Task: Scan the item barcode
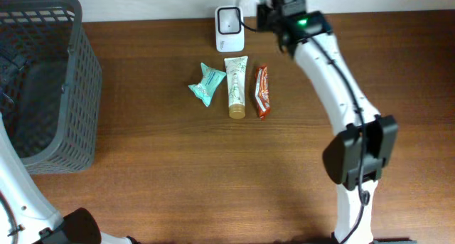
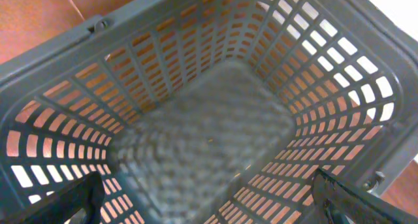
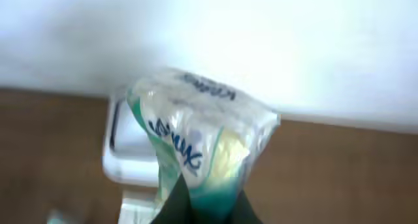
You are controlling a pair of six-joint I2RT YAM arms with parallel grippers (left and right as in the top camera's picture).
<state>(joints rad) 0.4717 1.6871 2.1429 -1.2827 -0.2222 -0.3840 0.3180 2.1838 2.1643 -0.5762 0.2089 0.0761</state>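
In the right wrist view my right gripper (image 3: 209, 209) is shut on the lower end of a soft green-and-white tissue pack (image 3: 199, 136) with blue lettering, which stands up from the dark fingers (image 3: 173, 204). Just behind it to the left is the white barcode scanner (image 3: 130, 155). From overhead, the right gripper (image 1: 274, 9) is at the table's back edge, just right of the scanner (image 1: 229, 28), and the held pack is hidden under the arm. My left gripper (image 2: 209, 204) hangs open over the grey basket (image 2: 196, 74), nothing between its fingers (image 2: 65, 201).
Three items lie in a row in front of the scanner: a teal tissue pack (image 1: 207, 84), a cream tube (image 1: 236, 87) and a red snack bar (image 1: 261, 91). The grey mesh basket (image 1: 67, 94) stands at the table's left end. The white wall runs behind the table.
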